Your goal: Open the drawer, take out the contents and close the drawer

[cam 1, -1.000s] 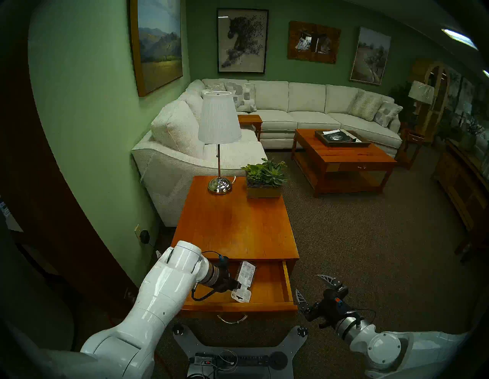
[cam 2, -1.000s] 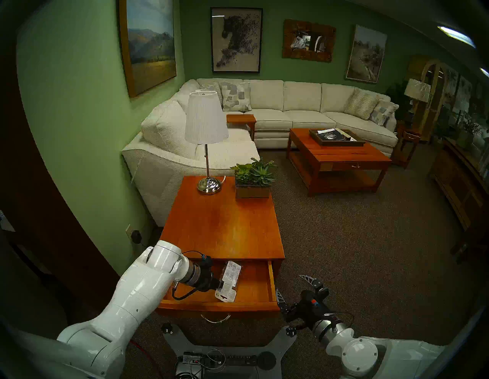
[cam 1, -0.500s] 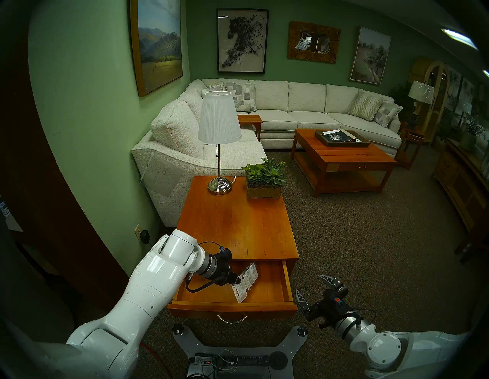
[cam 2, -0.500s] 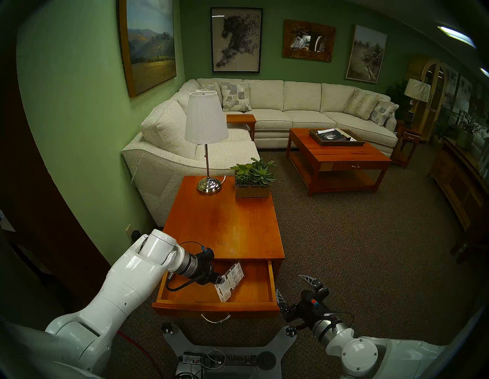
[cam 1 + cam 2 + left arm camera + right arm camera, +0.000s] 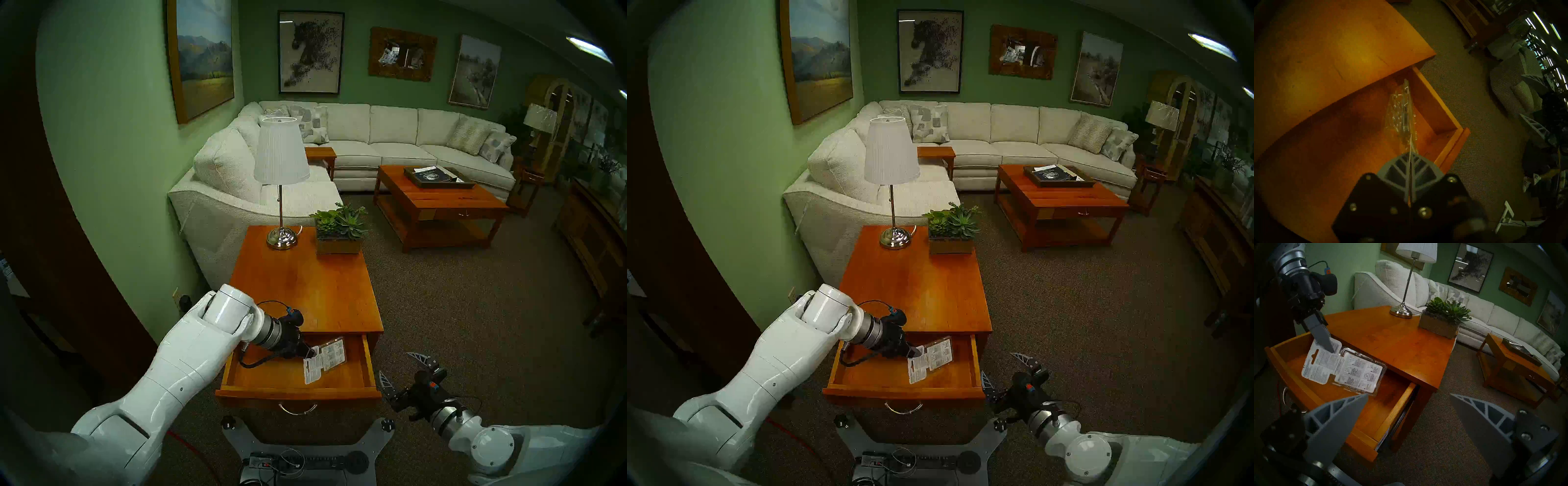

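The orange-brown drawer [image 5: 298, 391] of the side table stands pulled out, its silver bail handle [image 5: 298, 409] at the front centre. My left gripper [image 5: 310, 354] is shut on the white card edge of a clear blister pack [image 5: 327, 358]. It holds the pack tilted above the drawer floor, near the drawer's middle. The pack also shows in the right wrist view [image 5: 1349, 368] and edge-on in the left wrist view [image 5: 1401, 112]. I cannot tell whether it is one pack or two. My right gripper [image 5: 395, 363] is open and empty, beside the drawer's front right corner.
A lamp [image 5: 281, 152] and a succulent planter [image 5: 339, 234] stand at the far end of the side table top [image 5: 305, 288]. A pale sofa [image 5: 220, 190] lies behind, a green wall to the left, and a coffee table [image 5: 437, 203] across the carpet.
My left arm has risen and lifted the blister pack off the drawer floor, turning it and carrying it a little to the right. The right arm has not moved.
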### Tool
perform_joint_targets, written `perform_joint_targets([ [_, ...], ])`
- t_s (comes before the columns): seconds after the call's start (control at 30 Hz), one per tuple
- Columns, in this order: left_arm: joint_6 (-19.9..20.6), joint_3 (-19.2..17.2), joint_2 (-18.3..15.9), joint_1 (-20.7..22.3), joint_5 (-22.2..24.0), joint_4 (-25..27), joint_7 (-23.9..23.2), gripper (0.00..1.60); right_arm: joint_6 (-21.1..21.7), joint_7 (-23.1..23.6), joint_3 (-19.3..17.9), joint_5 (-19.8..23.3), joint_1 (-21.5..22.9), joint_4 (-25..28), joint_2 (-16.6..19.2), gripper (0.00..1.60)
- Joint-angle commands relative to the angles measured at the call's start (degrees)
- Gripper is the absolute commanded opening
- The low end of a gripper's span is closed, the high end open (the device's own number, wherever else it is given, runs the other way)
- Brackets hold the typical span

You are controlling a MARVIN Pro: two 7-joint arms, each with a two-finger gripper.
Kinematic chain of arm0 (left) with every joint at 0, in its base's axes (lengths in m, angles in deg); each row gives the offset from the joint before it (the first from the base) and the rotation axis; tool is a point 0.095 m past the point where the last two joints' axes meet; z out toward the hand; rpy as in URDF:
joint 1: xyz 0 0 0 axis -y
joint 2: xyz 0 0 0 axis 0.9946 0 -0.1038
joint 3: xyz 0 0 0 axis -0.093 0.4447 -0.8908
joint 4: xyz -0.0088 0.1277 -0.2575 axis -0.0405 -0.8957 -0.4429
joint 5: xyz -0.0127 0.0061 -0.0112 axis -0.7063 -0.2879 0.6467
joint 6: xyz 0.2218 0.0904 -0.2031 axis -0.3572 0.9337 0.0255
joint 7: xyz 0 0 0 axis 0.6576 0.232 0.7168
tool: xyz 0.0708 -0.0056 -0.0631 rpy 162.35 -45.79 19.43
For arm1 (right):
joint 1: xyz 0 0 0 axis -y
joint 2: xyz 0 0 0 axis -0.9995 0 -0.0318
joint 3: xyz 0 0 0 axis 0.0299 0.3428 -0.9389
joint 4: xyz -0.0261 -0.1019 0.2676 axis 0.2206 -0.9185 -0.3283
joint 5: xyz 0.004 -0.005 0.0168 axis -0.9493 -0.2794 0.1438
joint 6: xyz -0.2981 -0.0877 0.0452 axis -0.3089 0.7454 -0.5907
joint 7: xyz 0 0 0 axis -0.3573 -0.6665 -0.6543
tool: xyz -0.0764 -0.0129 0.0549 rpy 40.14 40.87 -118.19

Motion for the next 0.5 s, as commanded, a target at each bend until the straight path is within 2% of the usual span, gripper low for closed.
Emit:
perform_joint_targets([
  [0.0, -0.1, 1.6, -3.2, 3.7, 6.4, 2.3, -6.4, 0.0, -0.3, 0.0, -0.5, -0.1, 0.7, 1.1, 0.0, 1.6],
  [0.07, -0.1, 1.3, -3.1, 4.9, 7.5, 1.3, -6.8, 0.0, -0.3, 0.0, -0.5, -0.1, 0.7, 1.1, 0.0, 1.6],
  [0.13, -0.1, 0.8, -2.9, 5.7, 9.2, 0.9, -5.2, 0.0, -0.3, 0.0, -0.5, -0.1, 0.7, 1.0, 0.0, 1.6],
  [0.23, -0.1, -0.2, -2.5, 7.4, 10.2, -0.3, -6.3, 0.0, -0.3, 0.0, -0.5, -0.1, 0.7, 1.0, 0.0, 1.6],
  [0.47, -0.1, -2.5, 0.1, 10.7, 11.9, -4.5, -3.1, 0.0, -0.3, 0.0, -0.5, -0.1, 0.7, 1.0, 0.0, 1.6],
])
